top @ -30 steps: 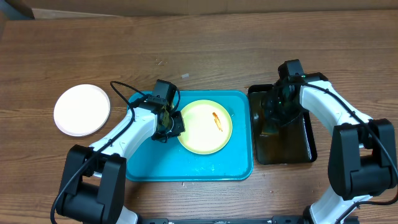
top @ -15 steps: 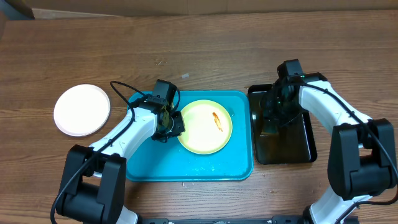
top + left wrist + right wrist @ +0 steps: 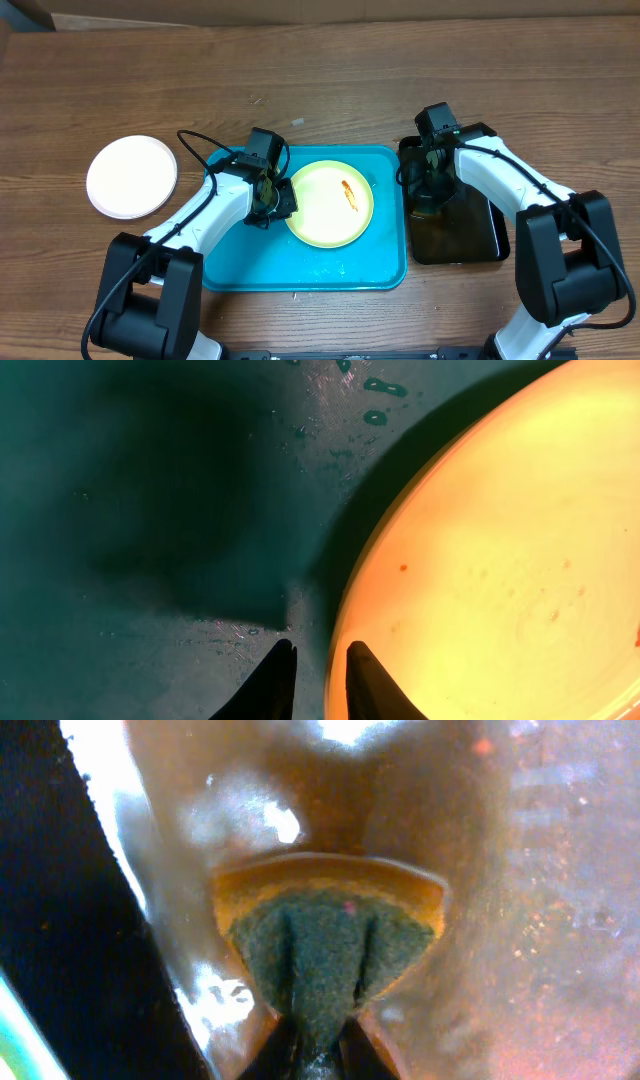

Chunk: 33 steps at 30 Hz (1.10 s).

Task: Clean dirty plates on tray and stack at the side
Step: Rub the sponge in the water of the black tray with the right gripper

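The pale yellow plate [image 3: 325, 210] lies on the turquoise tray [image 3: 250, 262] with an orange-red smear [image 3: 349, 193] on it. My left gripper [image 3: 274, 199] is at the plate's left edge. In the left wrist view its fingers [image 3: 318, 665] are part open over the plate's rim [image 3: 500, 560], one finger on the tray side [image 3: 150, 510]. A white plate [image 3: 131, 177] sits on the table to the left; I cannot tell if it is a stack. My right gripper [image 3: 433, 180] is shut on a green and yellow sponge [image 3: 325, 935] over the black tray.
The narrow black tray [image 3: 480, 238] stands right of the turquoise tray and holds brown liquid [image 3: 520, 870]. Water drops lie on the turquoise tray floor [image 3: 380, 400]. Bare wooden table [image 3: 330, 80] lies behind both trays.
My right gripper has moved left with the sponge, toward the black tray's left side. The left gripper and the yellow plate have not moved.
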Available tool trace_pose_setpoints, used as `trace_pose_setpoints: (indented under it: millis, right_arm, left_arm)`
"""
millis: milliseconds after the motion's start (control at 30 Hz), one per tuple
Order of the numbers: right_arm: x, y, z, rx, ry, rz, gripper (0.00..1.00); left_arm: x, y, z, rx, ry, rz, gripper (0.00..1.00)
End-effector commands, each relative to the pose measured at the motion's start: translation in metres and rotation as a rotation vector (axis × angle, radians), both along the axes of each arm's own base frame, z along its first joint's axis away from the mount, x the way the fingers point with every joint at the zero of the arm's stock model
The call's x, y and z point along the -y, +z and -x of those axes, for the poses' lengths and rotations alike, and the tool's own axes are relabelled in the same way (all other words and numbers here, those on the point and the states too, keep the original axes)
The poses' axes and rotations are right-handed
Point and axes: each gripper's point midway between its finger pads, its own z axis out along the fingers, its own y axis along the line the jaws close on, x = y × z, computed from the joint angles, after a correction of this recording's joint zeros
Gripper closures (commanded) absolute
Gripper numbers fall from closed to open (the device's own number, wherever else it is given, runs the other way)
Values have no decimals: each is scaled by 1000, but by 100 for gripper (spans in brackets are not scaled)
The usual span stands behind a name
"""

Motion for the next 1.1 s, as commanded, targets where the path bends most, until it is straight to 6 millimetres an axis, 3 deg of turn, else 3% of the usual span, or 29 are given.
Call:
trace_pose_setpoints:
  millis: [0,133,300,400,700,800,900,967,1067]
  right_arm:
    - [13,2,-1,22,-24,67,96]
    - [16,8,-6,30,-28,80,96]
    - [24,49,-21,48,-31,146,96]
    - [31,62,-27,67,-34,196,96]
    - [41,64,-30,81,22,259,96]
    - [59,68,-28,86,-52,345,96]
    - [55,66,-29,85,-38,313,96]
    - [62,68,-28,87,-63,351,96]
    - [54,66,-29,85,-61,302,96]
  left_arm:
    - [-1,-3,-1,1,-12,-5,82]
    - [2,-4,-1,4,-24,-5,85]
    - [6,-7,1,-3,-40,-7,89]
    - [6,-7,2,-5,-40,-8,90]
    - [4,-8,6,-27,-32,-15,96]
    - [4,-8,7,-30,-31,-15,96]
    - [4,-8,7,-31,-25,-15,96]
    - [4,-8,7,-30,-23,-14,96]
    - [4,-8,7,-29,-24,-13,96]
